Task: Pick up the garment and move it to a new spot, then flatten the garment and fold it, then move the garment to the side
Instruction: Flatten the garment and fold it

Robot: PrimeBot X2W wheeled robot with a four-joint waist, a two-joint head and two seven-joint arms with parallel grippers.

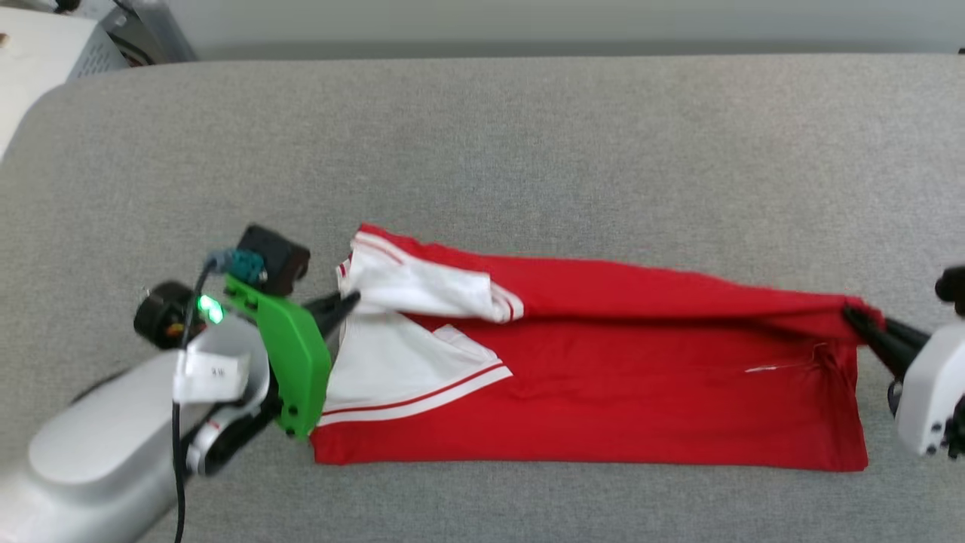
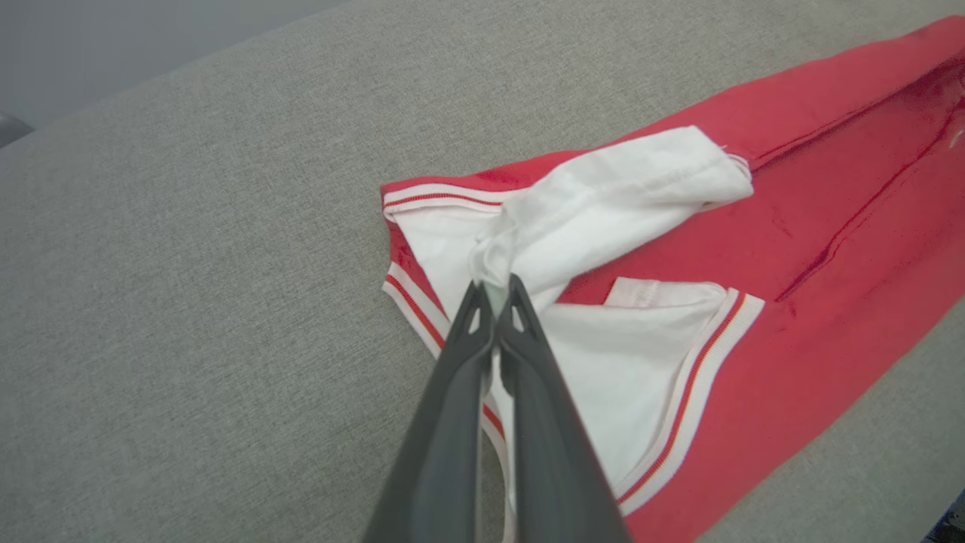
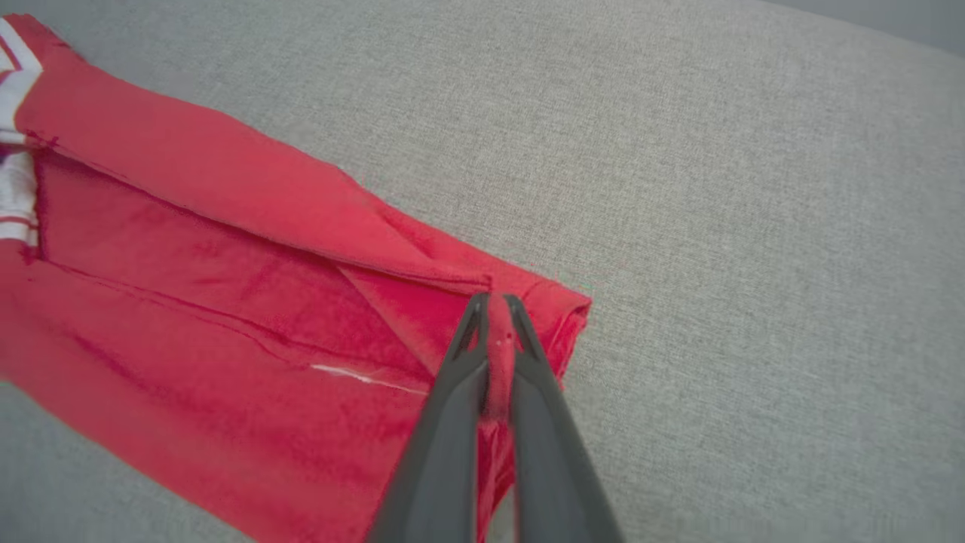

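Note:
The garment point(image 1: 603, 362), a red shirt with white sleeves and striped trim, lies stretched across the grey table with its far long edge folded over toward me. My left gripper point(image 1: 348, 303) is shut on the white sleeve cloth at the garment's left end; in the left wrist view the fingers point(image 2: 494, 290) pinch a bunch of white fabric on the garment point(image 2: 791, 249). My right gripper point(image 1: 856, 315) is shut on the red hem corner at the right end, and the right wrist view shows red cloth of the garment point(image 3: 226, 302) clamped between the fingertips point(image 3: 496, 302).
The grey cloth-covered table point(image 1: 528, 136) stretches wide behind and on both sides of the shirt. A white box point(image 1: 38, 60) stands beyond the table's rounded far left corner.

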